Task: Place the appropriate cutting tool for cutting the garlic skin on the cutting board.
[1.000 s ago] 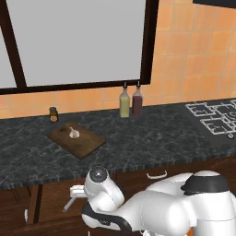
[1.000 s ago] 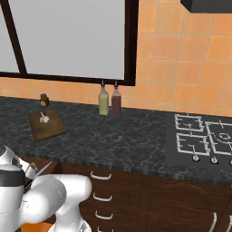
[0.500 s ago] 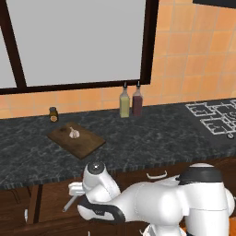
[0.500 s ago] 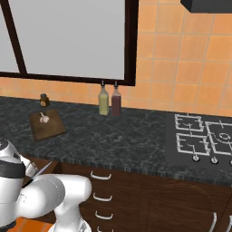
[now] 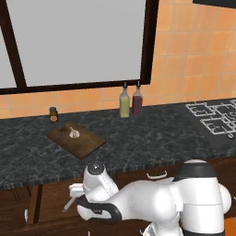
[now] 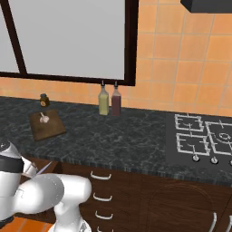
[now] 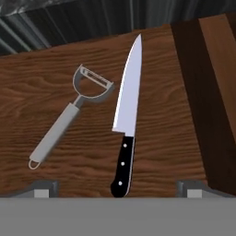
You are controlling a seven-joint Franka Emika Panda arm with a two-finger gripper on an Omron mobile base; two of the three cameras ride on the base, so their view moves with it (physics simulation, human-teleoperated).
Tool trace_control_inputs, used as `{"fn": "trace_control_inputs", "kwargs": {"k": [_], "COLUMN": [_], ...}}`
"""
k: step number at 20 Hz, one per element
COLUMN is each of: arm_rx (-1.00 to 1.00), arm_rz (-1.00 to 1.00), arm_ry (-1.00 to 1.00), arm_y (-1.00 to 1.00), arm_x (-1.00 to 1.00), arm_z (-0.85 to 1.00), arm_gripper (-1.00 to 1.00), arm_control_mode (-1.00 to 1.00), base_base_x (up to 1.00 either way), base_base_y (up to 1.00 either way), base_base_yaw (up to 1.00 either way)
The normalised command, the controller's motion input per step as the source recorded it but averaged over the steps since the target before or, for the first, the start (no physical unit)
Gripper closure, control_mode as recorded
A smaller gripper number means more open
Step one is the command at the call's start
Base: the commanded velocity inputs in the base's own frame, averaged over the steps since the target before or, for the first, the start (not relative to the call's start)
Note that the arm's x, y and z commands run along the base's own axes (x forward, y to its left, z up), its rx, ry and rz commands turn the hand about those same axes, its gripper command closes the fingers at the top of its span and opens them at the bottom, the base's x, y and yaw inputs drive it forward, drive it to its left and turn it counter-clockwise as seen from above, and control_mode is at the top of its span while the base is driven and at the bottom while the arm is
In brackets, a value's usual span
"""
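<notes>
The cutting tool, a knife [image 7: 127, 113] with a black handle and pointed silver blade, lies flat on the wooden floor of an open drawer [image 7: 32, 92]. My gripper [image 7: 119, 188] hangs just above it, open, with the handle end between the two fingertips [image 7: 44, 186] and nothing held. On the counter above, the garlic [image 5: 73, 133] sits on the dark brown cutting board [image 5: 76, 139], also seen from the right as garlic [image 6: 44, 118] on the board [image 6: 46, 126]. My arm bends down in front of the counter toward the drawer [image 5: 32, 205].
A silver peeler [image 7: 69, 117] lies left of the knife in the drawer. Two bottles [image 5: 131, 101] and a small jar [image 5: 54, 114] stand at the back of the counter. A stove top [image 5: 214, 120] is at the right. Drawer handles [image 6: 100, 176] line the cabinet front.
The arm has shifted a little leftward and its elbow has risen slightly. The jaws stayed open. Board, garlic and bottles have not moved.
</notes>
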Motion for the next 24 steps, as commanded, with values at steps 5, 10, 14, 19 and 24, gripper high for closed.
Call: {"fn": "trace_control_inputs", "kwargs": {"k": [5, 10, 14, 19, 24], "arm_rx": [0.0, 0.0, 0.0, 0.0, 0.0], "arm_rz": [0.0, 0.0, 0.0, 0.0, 0.0], "arm_ry": [0.0, 0.0, 0.0, 0.0, 0.0], "arm_y": [0.0, 0.0, 0.0, 0.0, 0.0], "arm_x": [0.0, 0.0, 0.0, 0.0, 0.0], "arm_z": [-0.3, -0.1, -0.24, -0.14, -0.18], "arm_gripper": [-1.0, -1.0, -1.0, -1.0, -1.0], "arm_control_mode": [-1.0, -1.0, -1.0, -1.0, -1.0], "base_base_x": [0.0, 0.0, 0.0, 0.0, 0.0], "base_base_y": [0.0, 0.0, 0.0, 0.0, 0.0], "base_base_yaw": [0.0, 0.0, 0.0, 0.0, 0.0]}}
